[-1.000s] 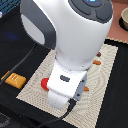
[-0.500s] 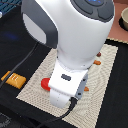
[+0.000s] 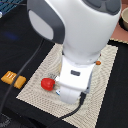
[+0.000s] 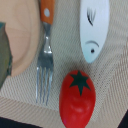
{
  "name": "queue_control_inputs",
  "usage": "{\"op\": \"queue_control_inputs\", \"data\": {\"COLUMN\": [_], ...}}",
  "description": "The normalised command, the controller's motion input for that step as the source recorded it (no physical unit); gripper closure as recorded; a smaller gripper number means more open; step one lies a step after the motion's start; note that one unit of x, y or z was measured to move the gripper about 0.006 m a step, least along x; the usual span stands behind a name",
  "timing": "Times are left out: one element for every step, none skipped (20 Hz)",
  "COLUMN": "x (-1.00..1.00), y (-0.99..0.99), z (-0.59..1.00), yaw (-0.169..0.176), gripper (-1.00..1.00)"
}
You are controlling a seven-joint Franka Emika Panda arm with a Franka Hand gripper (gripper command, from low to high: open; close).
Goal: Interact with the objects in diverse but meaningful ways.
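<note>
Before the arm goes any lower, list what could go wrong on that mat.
1. The tomato lies close beside the fork and the white fish-shaped piece; a descent might knock either one aside.
2. The tomato is rounded, so it may roll off the mat if pushed off-centre.
3. In the exterior view the arm hides most of the mat, and the claw doesn't show in the wrist view, so its alignment is hard to check.

Red tomato [image 4: 77, 102], green star top

Woven beige placemat [image 3: 44, 75] on black table [image 3: 20, 55]; orange-handled fork [image 4: 45, 60] beside wooden plate [image 4: 22, 40].
</note>
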Motion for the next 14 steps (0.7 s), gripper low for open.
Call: {"op": "queue_control_inputs", "data": {"x": [-0.14, -0.09, -0.01, 0.0, 0.0, 0.0, 0.01, 0.03, 0.04, 0.04, 0.03, 0.04, 0.04, 0.04], "y": [0.63, 0.65, 0.75, 0.79, 0.82, 0.86, 0.87, 0.88, 0.91, 0.94, 0.95, 0.97, 0.98, 0.97], "z": [0.46, 0.46, 0.45, 0.38, 0.35, 0.27, 0.18, 0.13, 0.11, 0.11, 0.11, 0.14, 0.14, 0.14], "yaw": [0.174, 0.161, 0.106, 0.069, 0.036, 0.014, 0.004, 0.001, 0.0, 0.0, 0.0, 0.0, 0.0, 0.0], "gripper": [-1.0, -1.0, -1.0, -1.0, -1.0, -1.0, -1.0, -1.0, -1.0, -1.0, -1.0, -1.0, -1.0, -1.0]}}
